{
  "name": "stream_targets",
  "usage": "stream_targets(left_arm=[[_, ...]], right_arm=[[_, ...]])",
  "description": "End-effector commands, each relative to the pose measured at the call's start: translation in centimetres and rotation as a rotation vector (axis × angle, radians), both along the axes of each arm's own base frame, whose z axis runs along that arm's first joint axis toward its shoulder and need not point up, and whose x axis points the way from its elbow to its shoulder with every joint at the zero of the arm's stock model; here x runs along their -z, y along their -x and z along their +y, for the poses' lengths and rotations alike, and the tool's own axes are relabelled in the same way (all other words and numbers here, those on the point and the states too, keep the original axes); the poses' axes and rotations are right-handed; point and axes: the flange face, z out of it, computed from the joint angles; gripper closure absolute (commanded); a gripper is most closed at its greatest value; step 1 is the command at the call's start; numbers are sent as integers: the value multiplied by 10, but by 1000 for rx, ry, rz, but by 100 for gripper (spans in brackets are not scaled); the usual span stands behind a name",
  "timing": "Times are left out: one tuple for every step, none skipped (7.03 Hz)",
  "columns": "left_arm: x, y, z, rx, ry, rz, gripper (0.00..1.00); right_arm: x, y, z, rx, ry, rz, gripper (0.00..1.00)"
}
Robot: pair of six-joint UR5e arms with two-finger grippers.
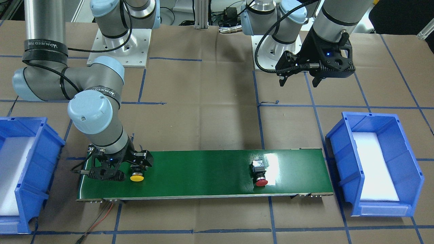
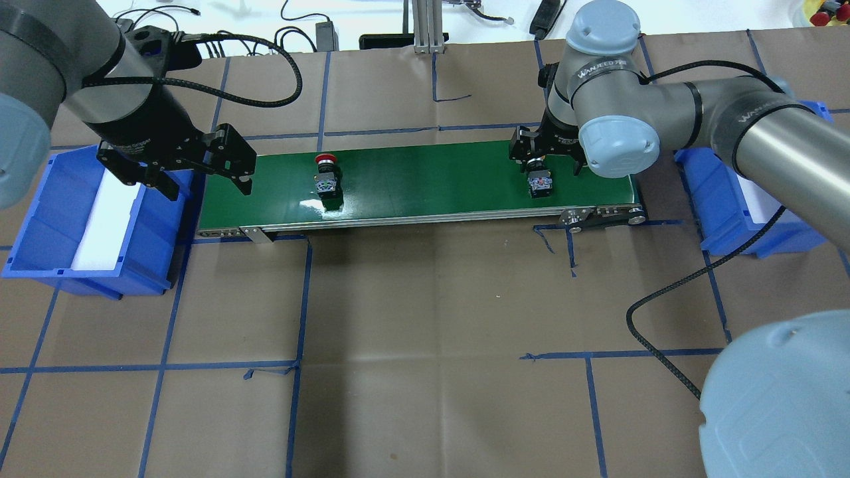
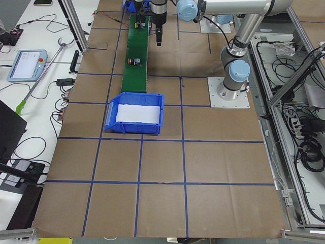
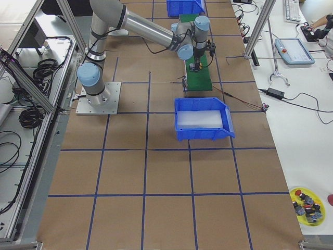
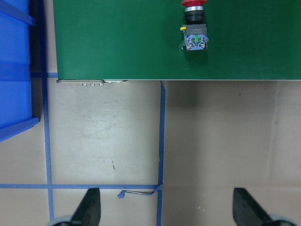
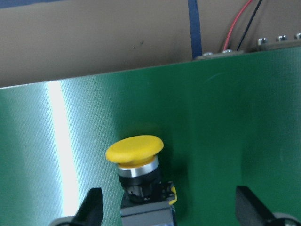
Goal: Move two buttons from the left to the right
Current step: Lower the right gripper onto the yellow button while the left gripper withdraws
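Observation:
The yellow button (image 1: 137,177) lies on its side on the green conveyor belt (image 1: 203,171), at the end near the robot's right. My right gripper (image 1: 135,168) is low over it and open. In the right wrist view its fingers (image 6: 91,209) stand wide on both sides of the button's body (image 6: 141,188) without touching it. The red button (image 2: 325,174) lies on the belt nearer the robot's left end; it also shows in the left wrist view (image 5: 194,28). My left gripper (image 2: 209,189) is open and empty, raised over the bare table beside the belt.
A blue bin (image 2: 40,212) with a white liner stands off the belt's left end. Another blue bin (image 2: 704,179) stands off the right end, partly behind the right arm. Brown paper with blue tape lines covers the table (image 2: 425,318). Red and black wires (image 1: 101,217) trail from the belt.

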Motion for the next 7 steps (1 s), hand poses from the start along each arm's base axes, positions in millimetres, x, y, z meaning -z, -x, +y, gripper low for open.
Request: stream_targets(left_arm=[[-4,1,1,1,-7,1,0],[-4,1,-1,1,-10,2,0],[-3,2,-1,3,-12,2,0],[1,1,-6,3,-18,3,0],[0,1,-15,3,-13,2,0],[-2,5,-16,12,-13,2,0],[-1,13,-13,24,-16,1,0]], right_arm=[[7,6,3,2,-17,2,44],[7,12,2,8,-18,-1,70],[6,16,0,11,-15,1,81],[-2,20,-2,17,-7,0,94],[-24,37,-9,15,30,3,95],[-71,61,-13,-18,109,11,96],[-101,103,-16,-25,125,24,95]])
